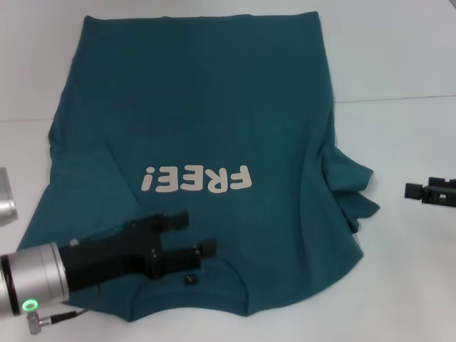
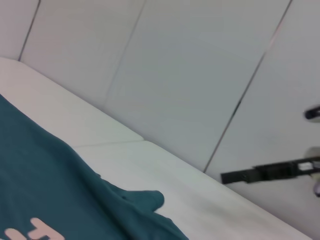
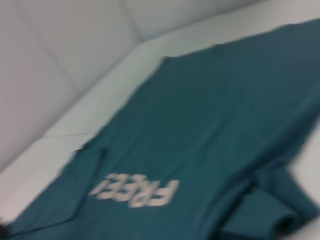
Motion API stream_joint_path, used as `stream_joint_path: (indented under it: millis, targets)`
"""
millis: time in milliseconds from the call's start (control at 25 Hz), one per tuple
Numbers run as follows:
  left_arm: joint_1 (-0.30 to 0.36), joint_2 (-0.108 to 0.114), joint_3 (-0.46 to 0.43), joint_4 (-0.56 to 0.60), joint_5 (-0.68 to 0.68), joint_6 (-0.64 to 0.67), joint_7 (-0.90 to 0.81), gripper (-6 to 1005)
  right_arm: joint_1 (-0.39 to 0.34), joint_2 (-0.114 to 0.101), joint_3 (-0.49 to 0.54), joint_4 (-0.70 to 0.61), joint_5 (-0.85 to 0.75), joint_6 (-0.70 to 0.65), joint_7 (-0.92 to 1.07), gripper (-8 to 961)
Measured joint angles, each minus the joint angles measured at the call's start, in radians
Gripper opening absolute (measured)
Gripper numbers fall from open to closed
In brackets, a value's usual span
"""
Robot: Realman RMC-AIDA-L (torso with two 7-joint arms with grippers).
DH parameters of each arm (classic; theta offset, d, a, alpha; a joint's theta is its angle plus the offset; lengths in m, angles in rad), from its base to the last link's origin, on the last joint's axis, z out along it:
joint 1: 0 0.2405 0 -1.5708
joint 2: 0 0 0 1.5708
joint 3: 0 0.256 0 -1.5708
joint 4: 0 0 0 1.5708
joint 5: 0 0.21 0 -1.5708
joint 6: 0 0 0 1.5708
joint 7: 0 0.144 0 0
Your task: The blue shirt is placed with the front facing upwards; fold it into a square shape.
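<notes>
The blue shirt (image 1: 214, 114) lies front up on the white table, its collar and small dark label (image 1: 190, 279) at the near edge and the cream "FREE!" lettering (image 1: 198, 179) on the chest. The sleeve (image 1: 353, 189) on the right is bunched and folded. My left gripper (image 1: 194, 235) reaches in from the lower left, open, just over the shirt beside the collar with nothing between its fingers. My right gripper (image 1: 427, 191) sits off the shirt at the right edge. The shirt (image 3: 215, 125) takes up about half of the right wrist view, and the shirt (image 2: 45, 185) also crosses the left wrist view.
The white table (image 1: 399, 57) extends beyond the shirt on the right and far left. A seam line (image 1: 399, 98) crosses the table's right side. A grey panelled wall (image 2: 190, 75) stands behind the table. The right gripper (image 2: 265, 172) appears far off in the left wrist view.
</notes>
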Motion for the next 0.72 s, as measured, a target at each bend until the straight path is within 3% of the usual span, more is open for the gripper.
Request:
stream_joint_path:
  millis: [280, 720]
  targets:
    - [0.000, -0.001, 0.024, -0.015, 0.000, -0.001, 0.017, 919, 0.044, 0.002, -0.008, 0.008, -0.073, 0.183, 0.178, 916]
    - [-0.010, 0.002, 0.025, -0.022, 0.011, -0.022, 0.024, 919, 0.127, -0.007, -0.011, 0.159, -0.094, 0.280, 0.213, 916]
